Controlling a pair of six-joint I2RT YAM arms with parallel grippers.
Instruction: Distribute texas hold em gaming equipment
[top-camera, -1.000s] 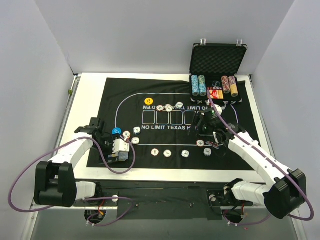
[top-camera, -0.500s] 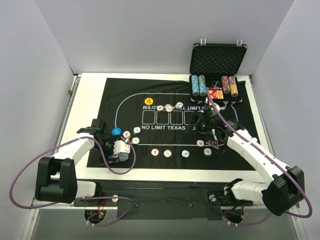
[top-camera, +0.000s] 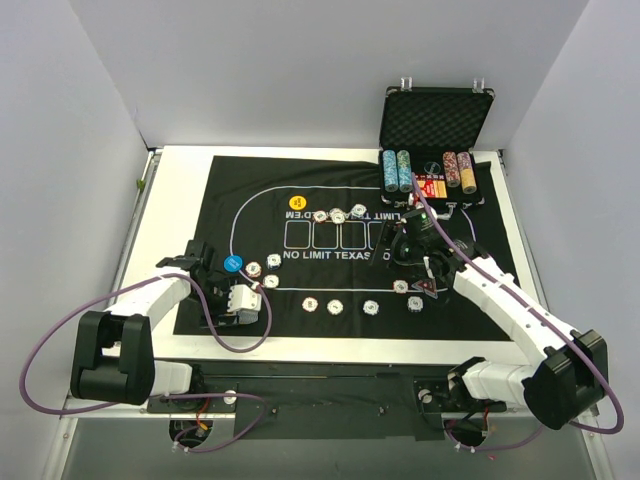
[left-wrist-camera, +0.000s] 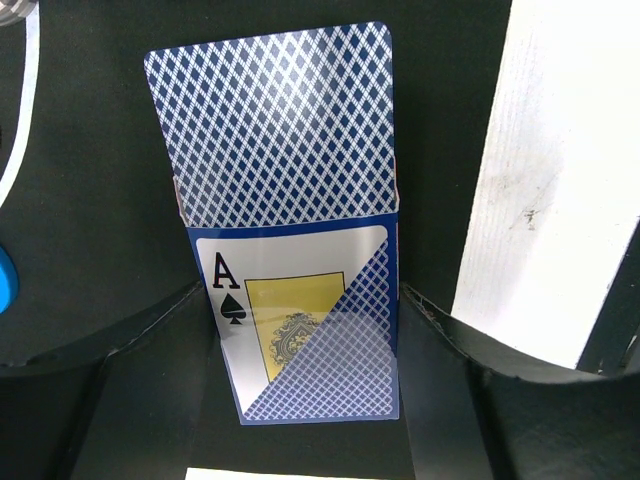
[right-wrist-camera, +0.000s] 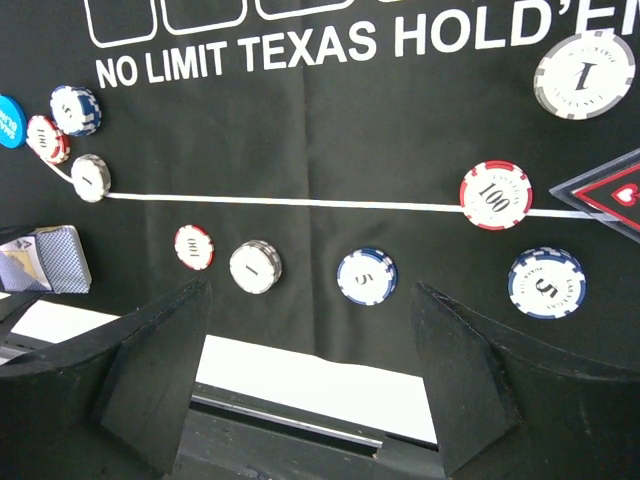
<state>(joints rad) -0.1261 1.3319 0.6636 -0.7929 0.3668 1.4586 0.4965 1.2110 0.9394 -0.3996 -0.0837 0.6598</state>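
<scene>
Since a second ago, the left end effector has drawn its fingers in on a card pack near the front left edge of the black felt mat, and the right end effector has shifted a little toward the far side.

From the top camera, "NO LIMIT TEXAS" reads across the mat. A yellow button disc lies at the far side of the printed oval and a blue button disc just beyond the left end effector. Poker chips are scattered along the oval. At the far right corner stands an open black case, holding blue, reddish and tan stacks of chips.

On the left wrist camera, the two dark fingers press against both long sides of the pack. Its front shows the ace of spades, an "A" over a spade beside a yellow panel. Its open lid flap with a blue lattice print sticks out at its far end. White tabletop shows at the right.

On the right wrist camera, that end effector's fingers stand wide apart over the mat with nothing between them. "NO LIMIT TEXAS HOLD'EM" is printed in white. Chips lie singly or in short stacks along the white line, marked "1", "5" and "100". The pack lies at the left, at the mat's near edge.
</scene>
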